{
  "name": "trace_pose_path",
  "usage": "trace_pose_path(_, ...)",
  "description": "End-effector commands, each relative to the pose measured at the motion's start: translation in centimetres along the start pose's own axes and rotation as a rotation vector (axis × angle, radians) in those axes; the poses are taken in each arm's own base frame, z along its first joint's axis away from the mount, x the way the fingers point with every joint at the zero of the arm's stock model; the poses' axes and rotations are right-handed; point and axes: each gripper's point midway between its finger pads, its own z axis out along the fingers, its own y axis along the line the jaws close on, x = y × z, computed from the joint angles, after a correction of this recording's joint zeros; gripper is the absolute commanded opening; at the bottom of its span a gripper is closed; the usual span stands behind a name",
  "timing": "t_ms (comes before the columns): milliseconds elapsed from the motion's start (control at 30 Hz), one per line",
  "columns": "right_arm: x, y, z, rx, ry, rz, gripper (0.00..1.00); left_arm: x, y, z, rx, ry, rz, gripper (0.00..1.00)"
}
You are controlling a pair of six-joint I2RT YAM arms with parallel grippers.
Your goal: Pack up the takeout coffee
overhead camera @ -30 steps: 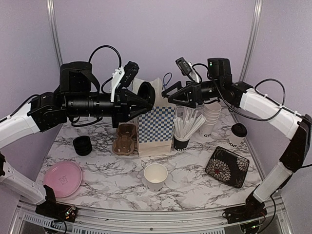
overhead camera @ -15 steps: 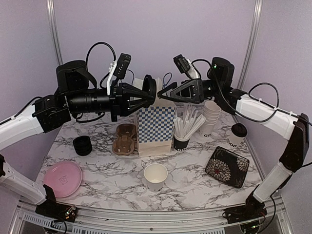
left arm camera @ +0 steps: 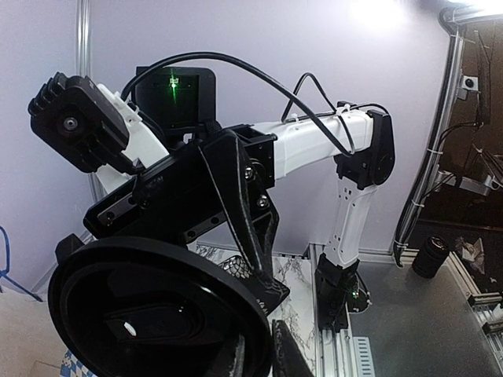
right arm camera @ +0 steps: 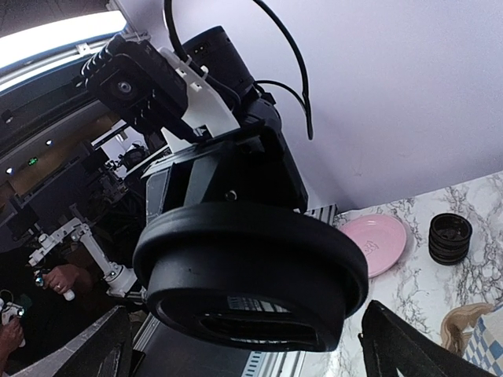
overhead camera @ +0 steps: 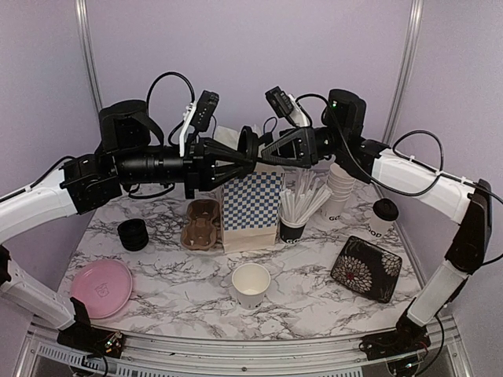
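If the left hand [overhead camera: 238, 154], pinching a black lid [overhead camera: 247, 145] above the checkered bag [overhead camera: 251, 210], lets go before the spread right hand [overhead camera: 266, 149] closes, the lid may fall, well apart from the lidless paper cup [overhead camera: 251, 283] on the tabletop [overhead camera: 173, 294].

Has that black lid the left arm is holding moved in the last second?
Yes. The black lid has drifted right, from above the checkered bag's left edge toward its middle.
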Motion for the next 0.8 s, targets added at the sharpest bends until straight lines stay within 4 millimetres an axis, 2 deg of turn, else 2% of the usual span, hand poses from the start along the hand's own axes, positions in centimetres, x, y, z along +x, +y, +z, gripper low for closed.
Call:
trace_pose_path(0, -0.7, 0.4, 0.3, -0.004, -0.002, -0.031, 0.99, 0.0, 0.1, 0.5, 0.019, -0.010, 0.004, 0.13)
trace_pose_path(200, -0.5, 0.6, 0.6, -0.014, 0.003, -0.037, 0.98, 0.5, 0.3, 0.9, 0.019, -0.002, 0.002, 0.13)
trace_pose_path(600, 0.0, 0.0, 0.8, -0.013, 0.008, -0.021, 0.77, 1.3, 0.7, 1.3, 0.012, 0.016, -0.013, 0.17)
trace_pose_path(700, 0.2, -0.3, 0.7, -0.007, 0.011, -0.026, 0.76, 1.7, 1.3, 1.3, -0.025, 0.033, -0.018, 0.23)
trace_pose_path(767, 0.2, -0.5, 0.4, 0.004, 0.011, -0.035, 0.75, 1.9, 2.5, 0.9, -0.100, 0.058, -0.018, 0.34)
